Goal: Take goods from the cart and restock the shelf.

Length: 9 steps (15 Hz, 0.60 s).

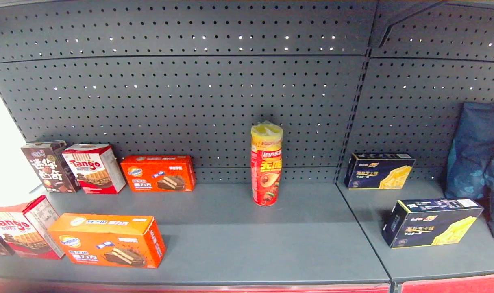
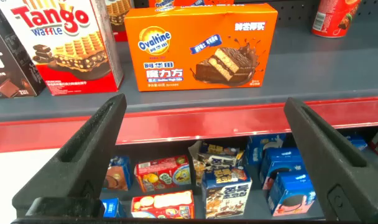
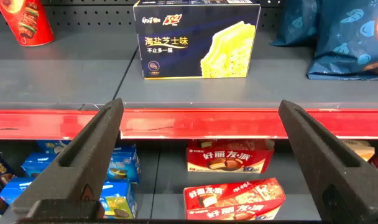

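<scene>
White-oval logo and white Chinese characters on orange box point(image 2: 201, 46). Big red wordmark on red-white wafer box point(image 2: 64, 43). Round logo and yellow characters on chips can point(image 1: 266, 165). White Chinese line on dark blue box point(image 3: 198, 40). Pale letters on blue bag point(image 1: 476, 150).

Soft, even light covers the shelf point(image 1: 238, 240); shadows are faint and short. Bright points shine through the pegboard point(image 1: 181, 106) holes. The head view's left edge burns white, and straight lines bow.
</scene>
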Available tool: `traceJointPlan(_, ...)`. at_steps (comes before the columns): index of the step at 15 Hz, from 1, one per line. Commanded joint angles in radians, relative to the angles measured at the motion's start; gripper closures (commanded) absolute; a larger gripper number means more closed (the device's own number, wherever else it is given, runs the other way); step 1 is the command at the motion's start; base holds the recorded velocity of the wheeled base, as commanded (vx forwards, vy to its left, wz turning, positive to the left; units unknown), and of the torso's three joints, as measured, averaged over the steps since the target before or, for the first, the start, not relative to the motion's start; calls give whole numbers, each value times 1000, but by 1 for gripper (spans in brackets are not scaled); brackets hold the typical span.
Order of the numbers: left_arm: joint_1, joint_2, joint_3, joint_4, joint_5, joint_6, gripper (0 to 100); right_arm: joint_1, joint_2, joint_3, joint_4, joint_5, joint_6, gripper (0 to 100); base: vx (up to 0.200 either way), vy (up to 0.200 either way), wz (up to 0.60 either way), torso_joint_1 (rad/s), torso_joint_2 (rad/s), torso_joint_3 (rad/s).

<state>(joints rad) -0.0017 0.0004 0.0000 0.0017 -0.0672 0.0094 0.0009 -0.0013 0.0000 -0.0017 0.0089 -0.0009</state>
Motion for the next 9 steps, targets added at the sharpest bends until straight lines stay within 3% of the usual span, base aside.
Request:
traceJointPlan(1, 0, 0, 0, 0, 0, 0, 0, 1, 1, 0, 0, 0, -1, 0, 0, 0, 0, 0, 0, 0)
traceJointPlan(6, 0, 0, 0, 0, 0, -2, 0, 1, 1, 0, -1, 0, 2, 0, 0, 0, 0, 0, 0, 0)
traceJointPlan(9, 0, 0, -2, 0, -2, -2, 0, 1, 1, 0, 0, 0, 2, 0, 0, 0, 600, 1, 1, 5)
